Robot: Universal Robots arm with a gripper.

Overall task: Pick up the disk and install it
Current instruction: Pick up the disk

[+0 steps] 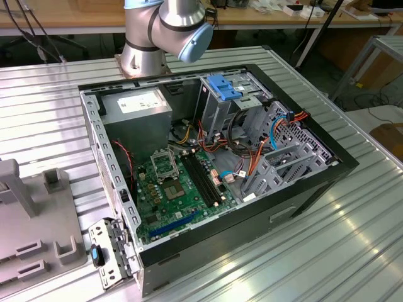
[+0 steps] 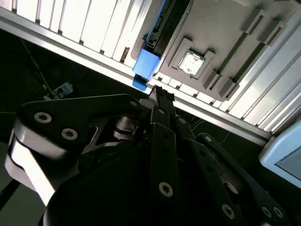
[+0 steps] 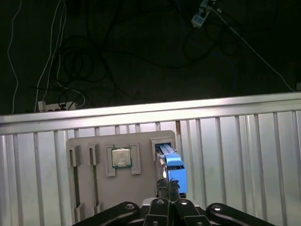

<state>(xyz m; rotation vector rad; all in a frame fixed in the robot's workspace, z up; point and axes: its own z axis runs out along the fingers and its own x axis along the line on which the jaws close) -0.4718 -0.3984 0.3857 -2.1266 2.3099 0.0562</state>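
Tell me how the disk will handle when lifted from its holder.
Likely stiff: the disk is a flat, blue-railed slab. Standing on edge in the grey holder, it could tip once freed.

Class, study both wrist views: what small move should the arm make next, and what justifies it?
Probably ease the gripper a little closer over the blue end of the disk. The disk stands on edge in a slot of the grey holder, beside the chip, and the gripper sits right by it.

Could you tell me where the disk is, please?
In the first wrist view, the blue-framed dark disk sits slotted in the grey tray, beside the square silver chip.
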